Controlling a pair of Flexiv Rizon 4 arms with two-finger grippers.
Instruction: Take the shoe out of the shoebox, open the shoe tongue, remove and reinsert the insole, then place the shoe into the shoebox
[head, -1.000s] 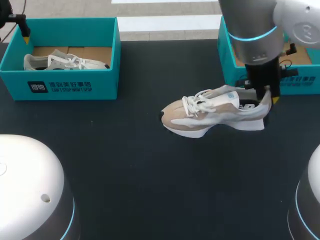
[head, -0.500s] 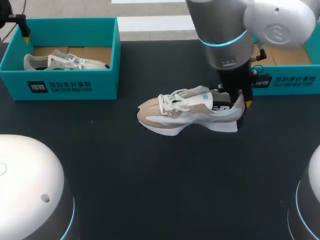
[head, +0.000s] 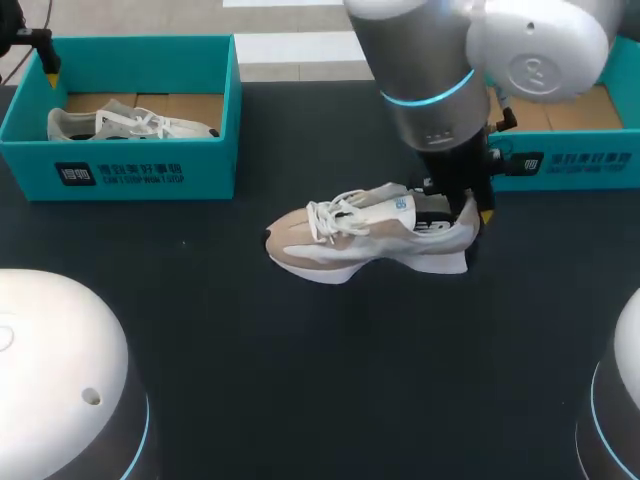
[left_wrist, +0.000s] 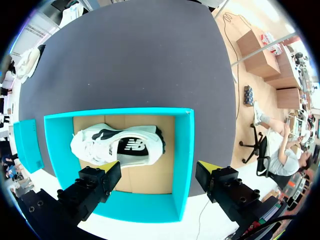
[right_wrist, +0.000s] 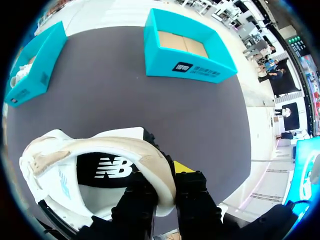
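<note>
A beige and white shoe (head: 360, 236) hangs sole down above mid-table, toe to the left. My right gripper (head: 470, 212) is shut on its heel collar. The right wrist view shows that gripper (right_wrist: 167, 192) pinching the shoe's (right_wrist: 90, 160) padded heel rim, one finger inside and one outside. Behind it stands the empty teal shoebox (head: 570, 165) (right_wrist: 187, 50), also seen ahead of the gripper. My left gripper (left_wrist: 160, 167) hangs open above the far-left teal box (left_wrist: 185, 150), which holds a second white shoe (left_wrist: 120, 145). In the head view my left gripper (head: 45, 60) is at that box's back corner.
The left teal box (head: 120, 150) with the second shoe (head: 130, 123) stands at the back left. Dark table (head: 300, 370) stretches in front of the held shoe. Two rounded robot bases sit at the near corners.
My right arm has carried the shoe leftward, away from the right shoebox, toward the table's middle. The left arm has not moved.
</note>
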